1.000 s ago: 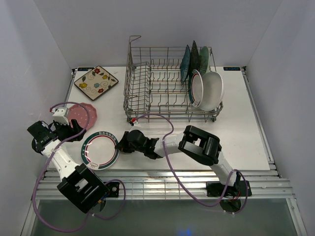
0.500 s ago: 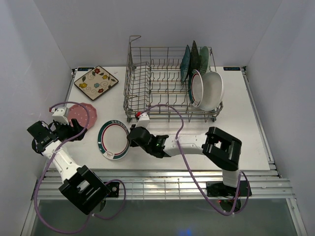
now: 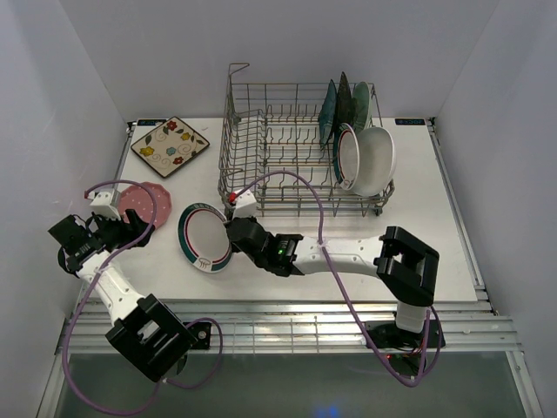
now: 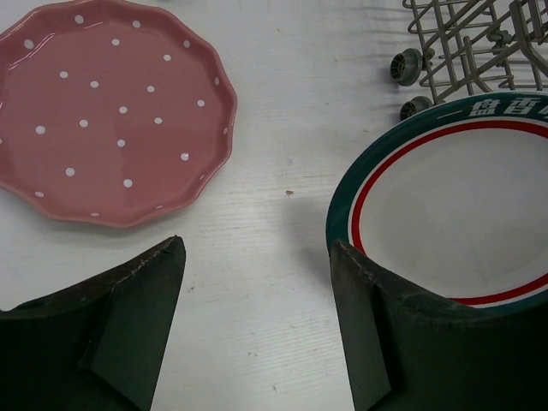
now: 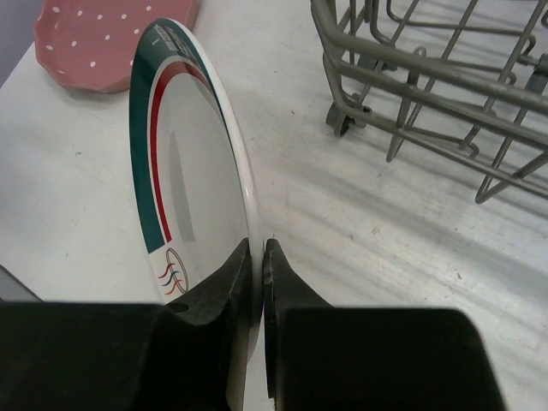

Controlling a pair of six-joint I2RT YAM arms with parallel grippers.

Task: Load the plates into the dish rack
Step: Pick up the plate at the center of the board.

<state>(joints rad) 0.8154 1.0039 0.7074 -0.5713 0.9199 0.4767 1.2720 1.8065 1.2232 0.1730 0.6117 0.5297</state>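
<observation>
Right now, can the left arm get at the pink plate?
Probably yes. The left claw is open just short of the pink plate, bare table between them; the green-rimmed plate in the right claw stands aside.

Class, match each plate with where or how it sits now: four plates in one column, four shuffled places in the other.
1. pink dotted plate
2. green-rimmed plate nearest the arms
3. floral square plate
4. plain white plate

A. standing in the dish rack
B. flat, far left corner of the table
C. on edge, pinched by the right gripper
D. flat, table's left edge

Pairs: 1-D, 2-C, 3-B, 4-A
</observation>
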